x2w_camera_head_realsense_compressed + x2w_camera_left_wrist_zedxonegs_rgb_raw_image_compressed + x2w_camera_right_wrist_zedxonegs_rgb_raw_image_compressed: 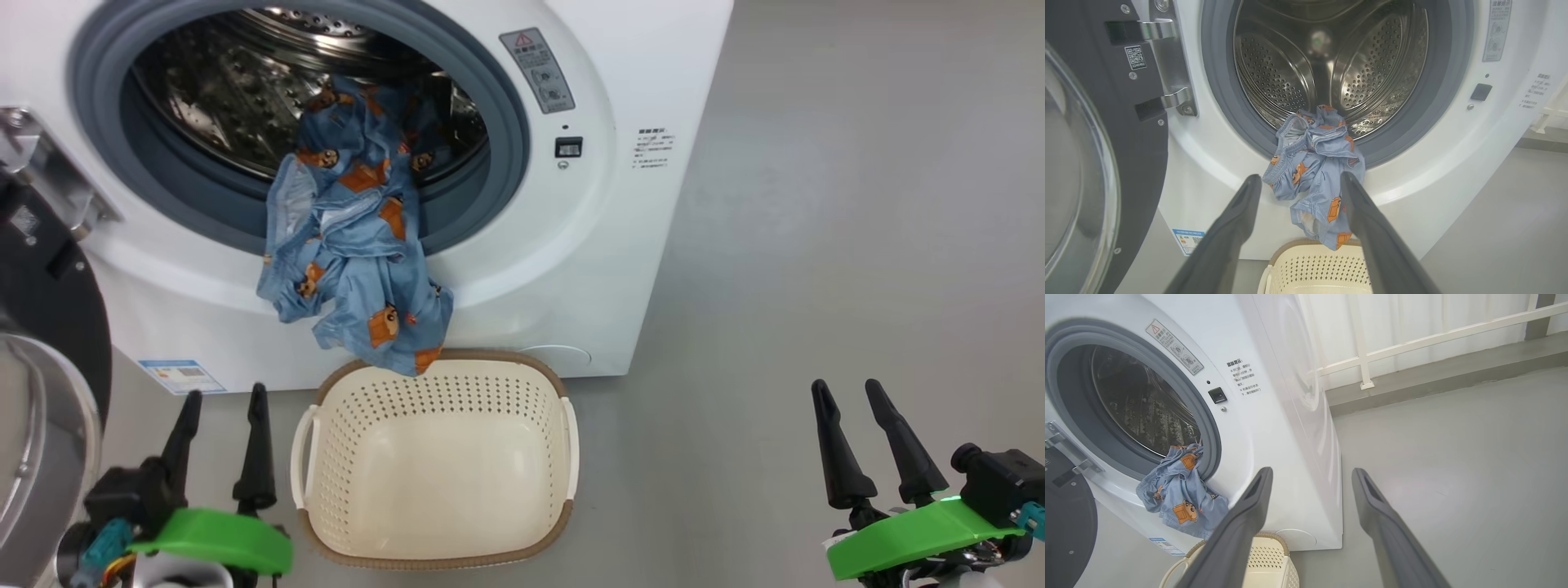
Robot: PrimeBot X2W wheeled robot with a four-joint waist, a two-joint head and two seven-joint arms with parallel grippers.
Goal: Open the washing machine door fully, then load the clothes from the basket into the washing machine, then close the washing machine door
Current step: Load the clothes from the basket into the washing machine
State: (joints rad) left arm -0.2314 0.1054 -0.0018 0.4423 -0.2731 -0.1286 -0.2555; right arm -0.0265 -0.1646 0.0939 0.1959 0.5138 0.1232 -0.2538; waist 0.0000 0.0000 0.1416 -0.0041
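Washing machine door (49, 310) cut off at the left edge, warning label (539, 69) print too tiny to read, and the clothes (359, 237) hide part of the basket (490, 400) rim.

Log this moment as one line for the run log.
door open | clothes hanging half out of washer | basket empty | left gripper open, empty | right gripper open, empty | next: push clothes in

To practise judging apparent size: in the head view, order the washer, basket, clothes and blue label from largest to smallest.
1. washer
2. basket, though it sits nearer the camera than the clothes
3. clothes
4. blue label
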